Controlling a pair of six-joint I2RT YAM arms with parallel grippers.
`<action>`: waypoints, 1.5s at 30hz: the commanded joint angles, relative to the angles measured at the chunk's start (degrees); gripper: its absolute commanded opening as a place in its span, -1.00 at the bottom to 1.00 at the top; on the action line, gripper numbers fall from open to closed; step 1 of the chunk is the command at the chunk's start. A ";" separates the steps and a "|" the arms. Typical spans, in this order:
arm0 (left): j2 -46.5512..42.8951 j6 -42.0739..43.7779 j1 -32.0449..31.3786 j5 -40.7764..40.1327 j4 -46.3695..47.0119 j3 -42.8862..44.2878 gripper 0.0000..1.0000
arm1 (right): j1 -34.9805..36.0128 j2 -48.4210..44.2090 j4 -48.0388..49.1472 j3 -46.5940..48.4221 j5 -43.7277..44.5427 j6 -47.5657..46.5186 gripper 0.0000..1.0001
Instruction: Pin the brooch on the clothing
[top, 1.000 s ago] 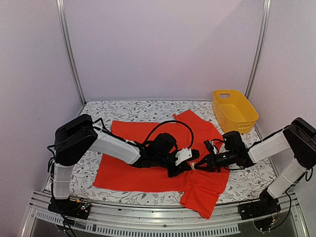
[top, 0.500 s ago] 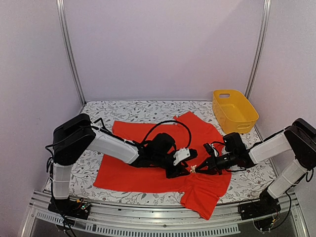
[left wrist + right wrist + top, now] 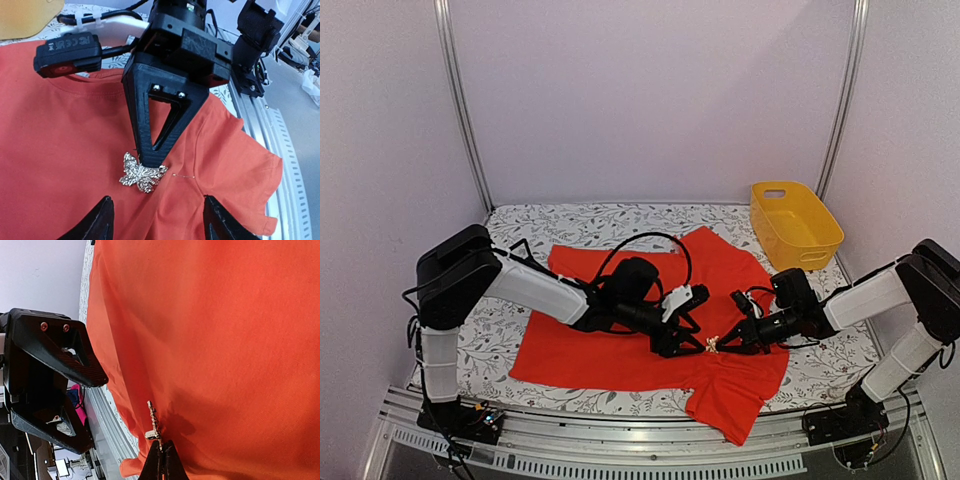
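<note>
Top view: brooch [image 3: 712,345] sits lower centre on clothing [image 3: 580,350], btwn L gripper [image 3: 686,341] and R gripper [image 3: 725,343].
L wrist view: L jaws wide apart, holding nothing; brooch mid-frame, touching R tips.
R wrist view: R jaws pinched together on brooch, bottom centre.

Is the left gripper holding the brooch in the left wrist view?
No, the left gripper is open with nothing between its fingers, while the right gripper pinches the brooch.
</note>
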 commanded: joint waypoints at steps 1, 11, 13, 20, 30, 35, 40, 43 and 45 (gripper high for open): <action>2.25 -2.88 1.09 4.20 2.22 1.44 0.16 | -0.26 -0.25 -0.48 1.32 -2.25 -1.80 -1.00; 5.52 -11.81 4.10 6.00 8.58 1.98 -0.09 | -0.35 -0.19 -0.39 1.51 -2.50 -3.19 -1.00; 5.34 -13.73 4.21 7.21 11.20 0.94 -0.09 | -0.35 -0.35 -0.31 1.42 -2.35 -3.37 -1.00; 4.34 -20.79 2.79 7.31 22.36 -5.09 -0.03 | -0.35 -2.57 -0.09 0.98 -2.26 -4.61 -1.00; 7.56 -21.72 1.17 6.30 27.67 -3.78 0.08 | -0.35 -5.69 -0.04 -0.58 -3.97 -5.02 -1.00; 10.23 -23.33 -0.21 5.18 28.88 -3.46 0.03 | -0.35 -5.89 0.05 -1.15 -4.74 -5.23 -1.00; 11.00 -24.09 -0.46 6.30 31.02 -3.75 -0.21 | -0.35 -6.46 0.05 -0.99 -5.36 -5.68 -1.00; 10.99 -24.30 -0.59 6.28 30.53 -3.22 -0.35 | -0.35 -6.22 0.05 -0.76 -5.55 -5.91 -1.00; 10.81 -24.79 -0.59 5.66 30.66 -3.69 -0.40 | -0.35 -6.33 0.05 -0.77 -5.82 -5.96 -1.00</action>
